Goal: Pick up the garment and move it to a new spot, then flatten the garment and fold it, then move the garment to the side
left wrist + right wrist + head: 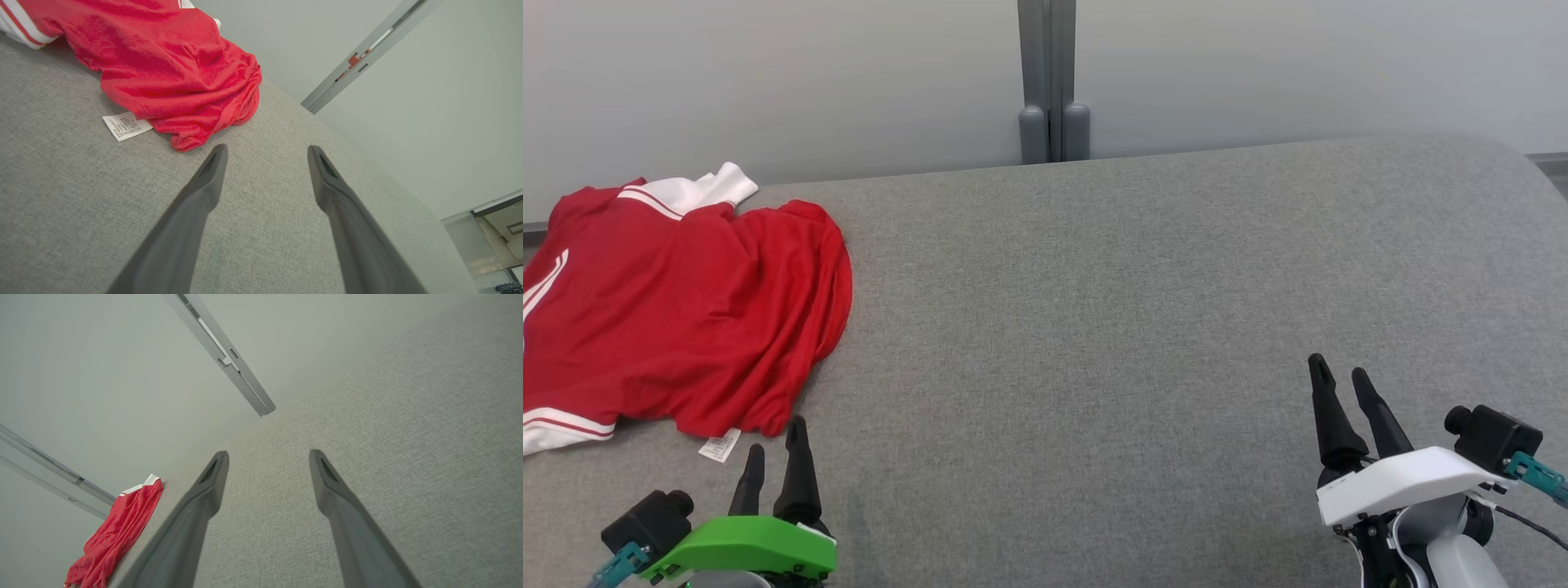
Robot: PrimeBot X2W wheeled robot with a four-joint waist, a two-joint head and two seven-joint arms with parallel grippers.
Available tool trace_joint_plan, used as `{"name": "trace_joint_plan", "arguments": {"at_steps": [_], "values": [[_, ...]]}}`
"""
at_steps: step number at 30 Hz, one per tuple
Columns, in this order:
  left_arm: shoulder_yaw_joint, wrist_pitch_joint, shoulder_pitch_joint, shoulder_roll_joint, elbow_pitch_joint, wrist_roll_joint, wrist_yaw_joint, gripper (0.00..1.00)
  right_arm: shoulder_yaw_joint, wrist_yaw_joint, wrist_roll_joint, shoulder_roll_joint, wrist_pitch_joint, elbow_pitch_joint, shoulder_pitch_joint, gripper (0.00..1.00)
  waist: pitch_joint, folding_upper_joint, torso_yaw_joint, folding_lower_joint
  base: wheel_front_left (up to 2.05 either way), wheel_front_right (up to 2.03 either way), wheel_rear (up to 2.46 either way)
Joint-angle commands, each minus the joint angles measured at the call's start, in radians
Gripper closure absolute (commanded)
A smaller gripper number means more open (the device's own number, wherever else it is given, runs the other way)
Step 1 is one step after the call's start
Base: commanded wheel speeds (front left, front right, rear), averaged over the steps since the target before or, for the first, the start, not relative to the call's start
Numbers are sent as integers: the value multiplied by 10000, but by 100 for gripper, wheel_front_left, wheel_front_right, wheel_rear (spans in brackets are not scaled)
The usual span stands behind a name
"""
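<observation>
**Both pairs of jaws spread, red jersey bunched at our far left**

Jaws on both our grippers stand spread, with nothing between them. Our left gripper (776,434) hovers low over the near edge of the grey fabric surface (1094,327), its tips pointing at the red jersey (686,310) and stopping just short of its nearest fold. We judge it sits there because the jersey lies wholly on its side, and open jaws beside a hem are ready for a pinch.

The jersey is heaped, not spread. Its white collar is turned toward the back wall, white stripes run along its left side, and part of it goes past the left edge of the head view. A white care label (126,125) pokes out from under the near hem and lies flat on the fabric, beside the left fingertips.

Our right gripper (1338,366) waits well apart from the jersey, over bare fabric at the lower right. The wide bare stretch between the two grippers looks to us like the natural new spot, so the right arm seems parked where it can help with flattening later.

From how things lie, we judge that no step is done yet and the pick-up comes first. The cloth looks thin and loose, so a pinch on the near fold would probably lift one layer while the rest drapes and drags. Catching the label alone is the risk.
</observation>
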State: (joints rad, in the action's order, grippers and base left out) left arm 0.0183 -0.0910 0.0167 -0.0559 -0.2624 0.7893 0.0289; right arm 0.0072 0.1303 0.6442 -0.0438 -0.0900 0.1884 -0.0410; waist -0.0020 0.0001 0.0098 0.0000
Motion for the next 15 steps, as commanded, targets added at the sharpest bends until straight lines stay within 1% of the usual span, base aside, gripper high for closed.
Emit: {"name": "trace_joint_plan", "arguments": {"at_steps": [1, 15], "values": [[30, -111, 11, -111, 153, -388, -28, 0, 41, 4, -391, -60, -125, -147, -1, 0, -3, -1, 8, 0, 0, 0, 0], [133, -508, -206, -90, 412, -2167, 31, 0, 117, 4, -2041, -68, -515, -246, -95, 0, -32, -1, -18, 0, 0, 0, 0]]}}
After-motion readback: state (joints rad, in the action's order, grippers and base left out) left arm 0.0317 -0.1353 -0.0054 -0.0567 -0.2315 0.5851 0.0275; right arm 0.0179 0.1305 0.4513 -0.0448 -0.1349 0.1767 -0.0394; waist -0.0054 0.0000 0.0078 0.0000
